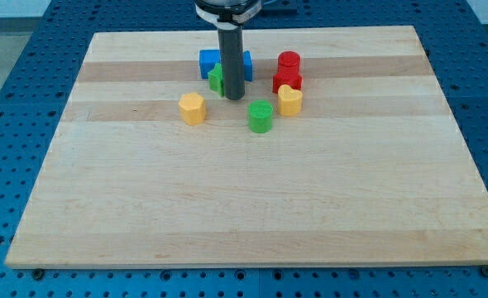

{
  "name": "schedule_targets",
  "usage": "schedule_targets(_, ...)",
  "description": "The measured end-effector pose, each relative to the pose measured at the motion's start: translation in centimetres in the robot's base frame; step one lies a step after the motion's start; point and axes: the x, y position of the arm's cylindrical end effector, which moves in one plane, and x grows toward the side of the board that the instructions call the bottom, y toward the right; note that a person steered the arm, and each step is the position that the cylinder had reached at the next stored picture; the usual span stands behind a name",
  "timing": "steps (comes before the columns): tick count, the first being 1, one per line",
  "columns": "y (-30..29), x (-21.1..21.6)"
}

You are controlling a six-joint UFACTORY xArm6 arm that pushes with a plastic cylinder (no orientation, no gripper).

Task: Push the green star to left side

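The green star (217,79) sits near the view's top centre of the wooden board (252,207), mostly hidden behind my rod. My tip (234,98) rests on the board just right of the green star, touching or nearly touching it. A blue block (208,62) lies right behind the star, partly hidden by the rod.
A yellow hexagon block (192,108) lies left and below the star. A green cylinder (260,117) lies below right of my tip. A yellow heart block (289,99), a red cylinder (289,62) and a red block (287,80) cluster to the right.
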Motion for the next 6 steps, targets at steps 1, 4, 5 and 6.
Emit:
schedule_targets(1, 1.4, 0.0)
schedule_targets(4, 1.4, -2.3)
schedule_targets(5, -0.5, -2.3)
schedule_targets(6, -2.5, -1.7)
